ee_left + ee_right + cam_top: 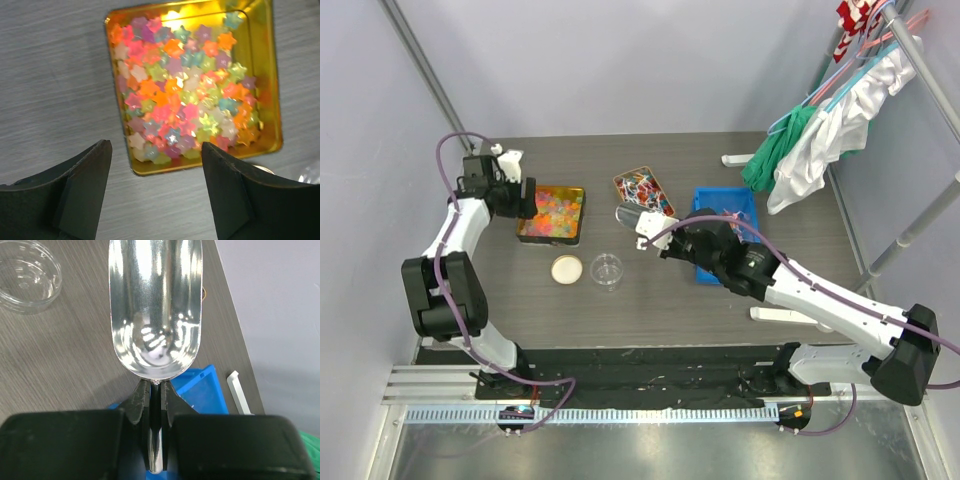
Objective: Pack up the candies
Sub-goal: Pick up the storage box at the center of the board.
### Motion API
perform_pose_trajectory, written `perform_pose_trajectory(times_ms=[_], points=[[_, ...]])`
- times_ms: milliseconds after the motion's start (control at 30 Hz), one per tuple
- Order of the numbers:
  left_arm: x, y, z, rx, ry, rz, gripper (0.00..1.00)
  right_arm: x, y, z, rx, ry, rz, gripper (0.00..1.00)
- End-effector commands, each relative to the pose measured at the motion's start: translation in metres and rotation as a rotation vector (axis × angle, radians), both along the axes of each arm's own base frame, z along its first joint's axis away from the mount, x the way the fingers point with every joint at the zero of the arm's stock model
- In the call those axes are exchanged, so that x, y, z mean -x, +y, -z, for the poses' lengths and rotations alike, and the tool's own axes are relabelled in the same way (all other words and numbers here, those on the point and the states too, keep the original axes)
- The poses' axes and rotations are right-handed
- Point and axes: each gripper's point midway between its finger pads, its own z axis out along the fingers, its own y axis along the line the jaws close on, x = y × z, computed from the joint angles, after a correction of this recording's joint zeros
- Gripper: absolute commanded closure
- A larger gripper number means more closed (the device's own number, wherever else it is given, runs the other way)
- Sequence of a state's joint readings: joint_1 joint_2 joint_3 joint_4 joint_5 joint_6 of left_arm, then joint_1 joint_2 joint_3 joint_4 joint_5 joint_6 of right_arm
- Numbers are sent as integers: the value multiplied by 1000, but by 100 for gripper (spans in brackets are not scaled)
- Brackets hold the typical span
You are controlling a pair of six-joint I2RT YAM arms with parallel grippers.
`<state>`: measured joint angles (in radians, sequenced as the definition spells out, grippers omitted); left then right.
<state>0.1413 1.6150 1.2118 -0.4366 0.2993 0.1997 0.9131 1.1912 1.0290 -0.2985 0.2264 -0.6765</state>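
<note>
Candies (pixel 185 95) heaped in gold tin (pixel 265 75), toward table (pixel 650 315) left edge. Judged light, loose, slippery, best ladled, not pinched. Left pincer (pixel 156 160) released above them; right pincer (pixel 156 397) clenched on empty scoop (pixel 155 305) handle, mid-table.

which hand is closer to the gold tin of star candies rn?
Left. The left hand hovers open at the left edge of the gold tin. The right hand, shut on the scoop, sits well off to the tin's right.
</note>
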Motion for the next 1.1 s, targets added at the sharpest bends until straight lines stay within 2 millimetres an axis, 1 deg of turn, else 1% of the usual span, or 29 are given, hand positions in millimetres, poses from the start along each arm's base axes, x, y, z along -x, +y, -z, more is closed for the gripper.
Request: perform_pose_trajectory(times_ms=[0,67,100,133,167,233,267,333,367,433,533,567,600,667,800,967,1000,1067], points=[[-33,22,-23,-100,-105,-34,27,1,8,-7,-64,-7,-17,99],[-37,28,-12,-120,-85,-52,32,3,9,-4,-65,1,-24,99],[-41,29,-14,-129,-93,-51,37,3,10,-3,-69,3,-24,99],[-44,31,-6,-139,-78,-47,49,3,9,1,-63,7,-24,99],[-47,34,-3,-154,-73,-52,54,3,9,2,-63,10,-23,99],[-53,37,-1,-168,-72,-49,61,2,10,7,-58,15,-22,99],[-54,37,6,-167,-57,-45,61,3,10,9,-53,17,-24,99],[-60,37,7,-167,-61,-37,61,3,11,12,-46,19,-26,99],[-61,37,14,-161,-48,-36,60,2,10,15,-40,21,-23,99],[-67,37,13,-158,-53,-33,59,2,11,16,-36,23,-25,99],[-72,38,22,-161,-36,-33,60,2,13,20,-29,28,-28,99],[-76,40,21,-166,-41,-33,60,2,13,20,-28,29,-28,99],[-76,40,28,-169,-23,-29,62,2,13,21,-27,30,-26,99],[-78,42,30,-176,-21,-32,64,2,13,24,-22,33,-26,99],[-82,46,42,-200,-1,-26,71,2,15,31,-9,45,-32,99],[-83,50,56,-225,27,-14,75,3,17,36,3,52,-37,99],[-83,51,58,-227,34,-14,78,4,18,36,5,52,-38,99],[-84,52,64,-239,45,-10,80,4,19,37,8,53,-41,99]])
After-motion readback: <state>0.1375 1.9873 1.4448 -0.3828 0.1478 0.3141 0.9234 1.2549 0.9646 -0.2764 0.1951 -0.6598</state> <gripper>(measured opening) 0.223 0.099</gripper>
